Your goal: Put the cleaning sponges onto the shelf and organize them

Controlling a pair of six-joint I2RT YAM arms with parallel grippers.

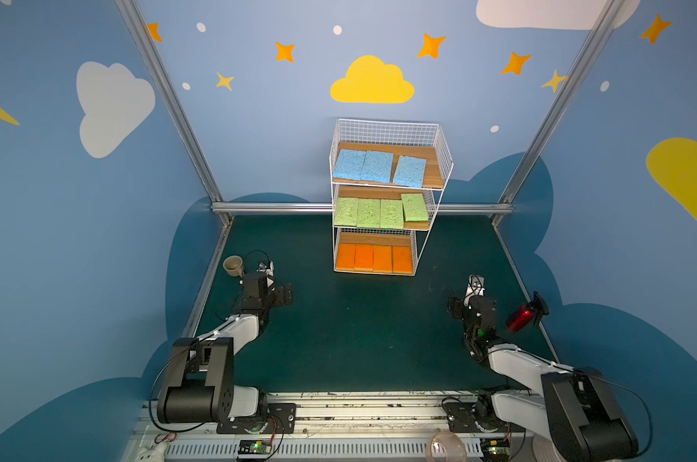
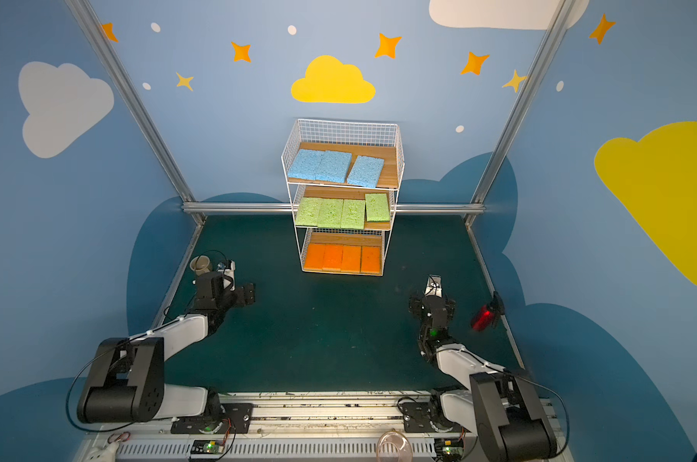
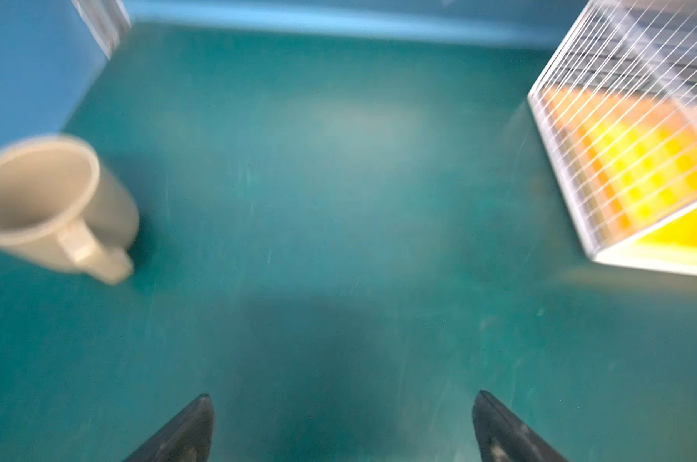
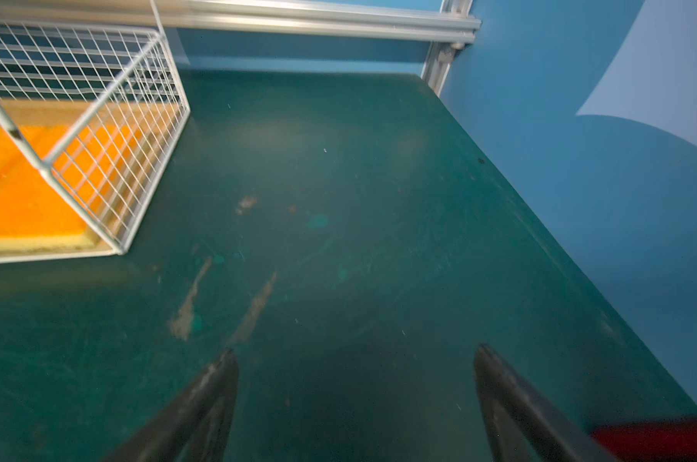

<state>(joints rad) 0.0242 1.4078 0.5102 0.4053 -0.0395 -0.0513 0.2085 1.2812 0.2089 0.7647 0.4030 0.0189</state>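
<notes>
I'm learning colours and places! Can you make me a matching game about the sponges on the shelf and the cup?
Things
1. blue sponges
2. green sponges
3. orange sponges
4. beige cup

Places
A. bottom board of the shelf
B. on the table, at its left side
C. top board
D. middle board

Pairs: 1-C, 2-D, 3-A, 4-B
</notes>
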